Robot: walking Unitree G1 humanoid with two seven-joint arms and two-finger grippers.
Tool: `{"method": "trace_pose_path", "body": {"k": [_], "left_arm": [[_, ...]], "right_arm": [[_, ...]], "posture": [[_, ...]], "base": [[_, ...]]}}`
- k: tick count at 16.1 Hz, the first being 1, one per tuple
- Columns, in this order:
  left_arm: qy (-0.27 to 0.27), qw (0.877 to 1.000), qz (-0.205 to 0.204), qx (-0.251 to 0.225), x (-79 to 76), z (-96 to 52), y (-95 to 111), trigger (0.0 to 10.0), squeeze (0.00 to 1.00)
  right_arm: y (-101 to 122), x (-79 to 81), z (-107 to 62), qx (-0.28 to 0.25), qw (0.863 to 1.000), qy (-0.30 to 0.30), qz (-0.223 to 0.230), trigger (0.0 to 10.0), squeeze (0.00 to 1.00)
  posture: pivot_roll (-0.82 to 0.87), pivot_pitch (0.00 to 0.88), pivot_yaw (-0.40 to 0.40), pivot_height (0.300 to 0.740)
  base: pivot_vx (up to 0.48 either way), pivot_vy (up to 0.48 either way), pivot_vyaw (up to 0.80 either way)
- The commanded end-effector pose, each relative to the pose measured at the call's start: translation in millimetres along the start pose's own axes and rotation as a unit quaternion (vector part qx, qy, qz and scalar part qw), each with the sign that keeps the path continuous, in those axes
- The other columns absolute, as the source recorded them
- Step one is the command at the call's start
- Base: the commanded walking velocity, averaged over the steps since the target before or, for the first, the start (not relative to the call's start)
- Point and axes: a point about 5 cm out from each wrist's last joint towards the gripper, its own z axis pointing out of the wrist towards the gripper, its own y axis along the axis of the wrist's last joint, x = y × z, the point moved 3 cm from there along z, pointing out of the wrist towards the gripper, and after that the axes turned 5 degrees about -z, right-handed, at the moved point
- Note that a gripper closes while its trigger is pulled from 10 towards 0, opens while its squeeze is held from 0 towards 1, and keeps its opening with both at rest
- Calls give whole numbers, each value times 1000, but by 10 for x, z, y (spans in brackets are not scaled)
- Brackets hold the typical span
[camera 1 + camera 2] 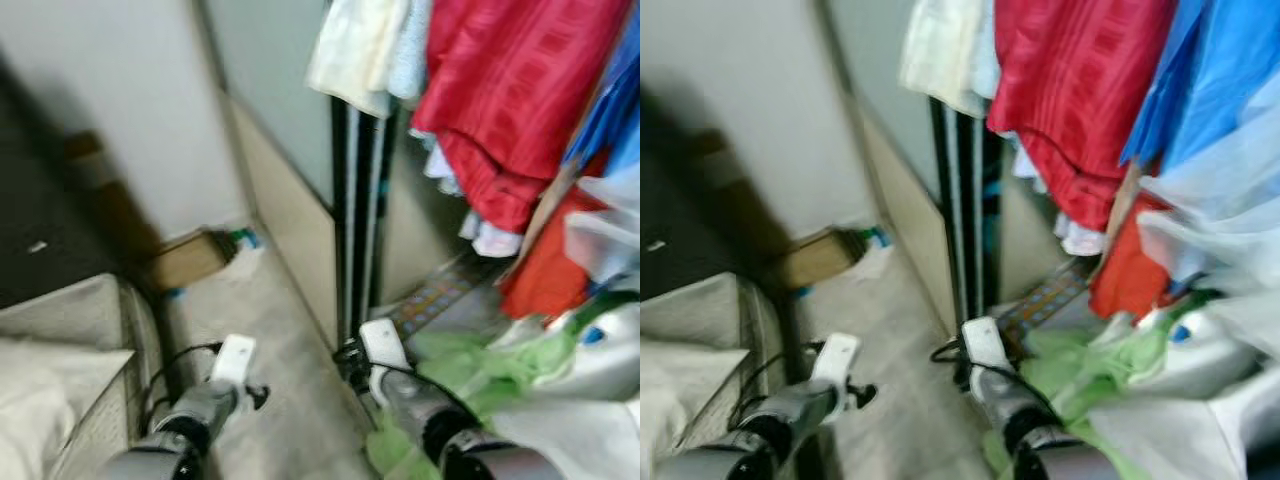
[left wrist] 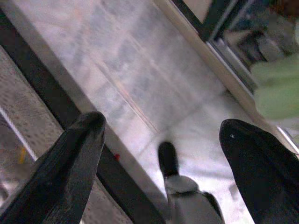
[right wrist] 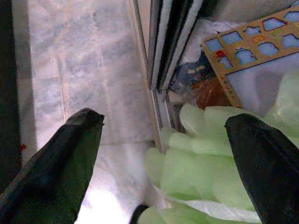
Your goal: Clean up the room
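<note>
A pale green cloth (image 1: pixel 470 370) lies crumpled on the wardrobe floor, partly over the sliding-door track. My right gripper (image 3: pixel 163 121) hangs open above the cloth's edge (image 3: pixel 210 158) and holds nothing. Behind the cloth lies a puzzle board (image 3: pixel 252 51) with blue cut-outs. My left gripper (image 2: pixel 163 126) is open and empty above the pale marble floor (image 2: pixel 140 70). Both silver arms (image 1: pixel 215 395) reach forward and down at the bottom of the left eye view.
Red (image 1: pixel 520 90), blue (image 1: pixel 1220 70) and white (image 1: pixel 355 50) garments hang above the cloth. A black door frame (image 1: pixel 355 220) and a grey sliding door (image 1: pixel 290 100) stand straight ahead. A cardboard box (image 1: pixel 185 260) sits against the wall. A grey cushioned edge (image 1: pixel 60 340) is at my left.
</note>
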Motion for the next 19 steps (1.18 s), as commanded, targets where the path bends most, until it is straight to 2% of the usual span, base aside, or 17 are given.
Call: {"method": "trace_pose_path", "body": {"k": [1,4,6,9,10,12,13,14,15,16,17,18,19], "left_arm": [[18,1000,19,-7,86,-12,33,10000,0],[1,999,8,-45,27,-29,322,10000,0],[-11,997,-5,-70,62,-59,460,10000,0],[-25,995,-15,-98,111,-98,537,10000,0],[-11,992,-30,-119,229,-147,521,10000,0],[33,988,-23,-150,417,-263,458,10000,0],[65,983,-47,-166,539,-386,379,10000,0],[70,981,-62,-170,567,-439,346,10000,0],[97,968,-94,-212,650,-629,330,10000,0],[102,956,-117,-248,669,-736,372,10000,0],[99,939,-132,-302,677,-847,471,10000,0],[92,918,-132,-363,685,-1012,579,10000,0],[81,912,-105,-388,621,-1119,634,10000,0]], "right_arm": [[70,81,-3,-11,1000,12,-4,10000,0],[282,76,-9,-50,998,18,-23,10000,0],[496,-33,-22,-81,996,14,33,10000,0],[661,-146,-49,-121,992,15,43,10000,0],[704,-213,-65,-137,990,15,44,10000,0],[691,-291,-79,-147,988,11,48,10000,0],[683,-373,-98,-158,986,4,45,10000,0],[681,-410,-109,-162,986,1,50,10000,0],[702,-557,-168,-185,981,-16,50,10000,0],[723,-630,-208,-198,979,-24,45,10000,0],[754,-686,-249,-212,975,-25,53,10000,0],[804,-764,-325,-240,969,-31,52,10000,0],[837,-827,-397,-263,962,-35,57,10000,0]], "posture": [[-120,0,18,740],[-97,0,10,740],[-99,0,10,740],[-87,0,8,740],[-87,0,10,740],[-87,0,13,740],[-84,0,14,740],[-84,0,14,740],[-77,0,13,740],[-74,0,13,740],[-73,0,14,740],[-77,0,16,740],[-75,0,17,740]], "base": [[0,0,800],[0,0,800],[0,0,800],[0,0,800],[0,0,800],[0,0,800],[0,0,800],[0,0,800],[0,0,800],[0,0,800],[0,0,800],[0,0,800],[0,0,800]]}}
